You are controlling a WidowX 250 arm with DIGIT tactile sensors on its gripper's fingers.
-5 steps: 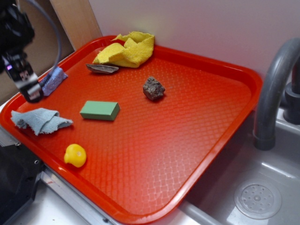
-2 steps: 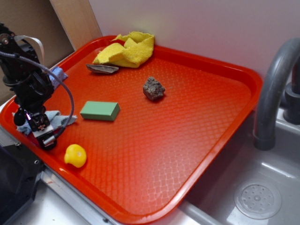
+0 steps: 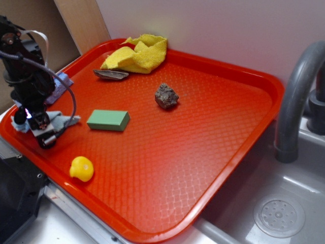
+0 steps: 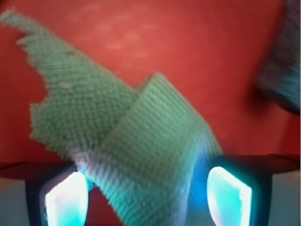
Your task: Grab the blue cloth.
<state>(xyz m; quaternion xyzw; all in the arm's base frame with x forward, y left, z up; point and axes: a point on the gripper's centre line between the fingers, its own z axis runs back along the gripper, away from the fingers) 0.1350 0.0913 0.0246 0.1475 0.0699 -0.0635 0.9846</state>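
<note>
I see the big red plastic tray (image 3: pixel 213 152) with its waffle-textured floor taking up most of the exterior view, set beside a grey metal sink basin (image 3: pixel 284 203) with a curved grey faucet pipe (image 3: pixel 297 96) at right. The black WidowX arm (image 3: pixel 25 76) stands over the tray's left edge, cable looping down its side. In the tray's far corner lies a crumpled yellow cloth (image 3: pixel 137 53), with a flat dark grey shard-like piece (image 3: pixel 110 74) just in front of it. A deeper-blue speckled sponge block (image 3: pixel 60 84) sits near the left rim, partly hidden behind the arm. A green rectangular block (image 3: pixel 108 120) lies flat left of centre; a rough brown-grey rock-like lump (image 3: pixel 166 95) sits well apart from it toward the middle. A small yellow rounded toy (image 3: pixel 82 168) rests near the front-left rim.

The gripper (image 3: pixel 41 133) is low over the small pale grey-blue wrinkled cloth (image 3: pixel 63 122), which lies on the tray floor by the left rim, just left of the green block. From the wrist view the cloth (image 4: pixel 127 146) runs down between the two fingers (image 4: pixel 230 197), which stand apart on either side of a fold, not pressed onto it; the gripper (image 4: pixel 148 200) straddles the fabric
</note>
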